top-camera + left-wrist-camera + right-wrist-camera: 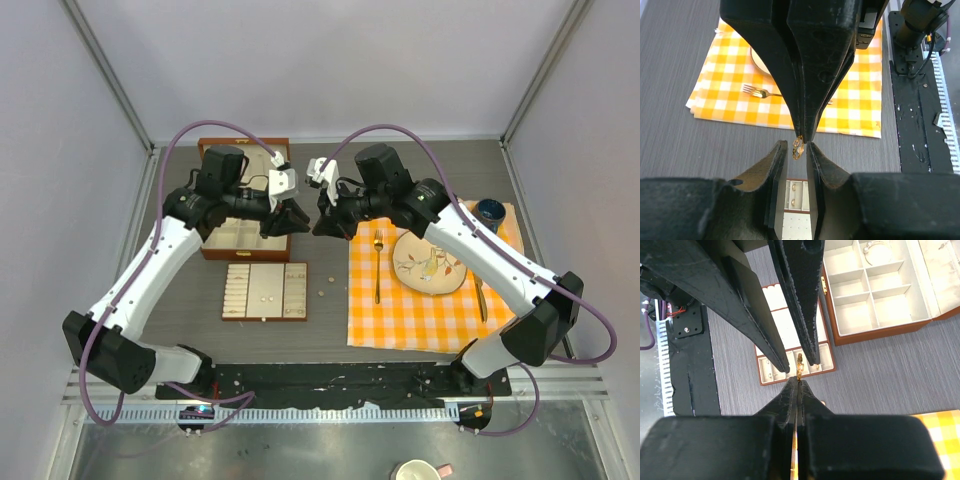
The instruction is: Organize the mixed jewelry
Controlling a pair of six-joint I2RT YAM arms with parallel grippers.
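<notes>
A small gold ring [798, 148] with a pale stone hangs in mid-air, pinched at its edge by the tips of my right gripper [803, 136], which is shut on it. My left gripper [795, 146] faces it tip to tip, jaws open, one finger on either side of the ring with narrow gaps. From above, the left gripper [298, 222] and the right gripper [322, 225] meet over the table between box and cloth. In the right wrist view the ring [800, 362] pokes out past the right gripper [799, 382]. A few tiny studs [322, 293] lie loose on the table. A silver bracelet [875, 252] rests in the box.
A brown wooden jewelry box [245, 245] stands open at the back left, with a flat compartment tray [265, 315] in front of it holding small pieces. To the right a yellow checked cloth [420, 310] carries a plate [430, 283], a gold fork [377, 265], a knife [481, 300] and a blue cup [490, 212].
</notes>
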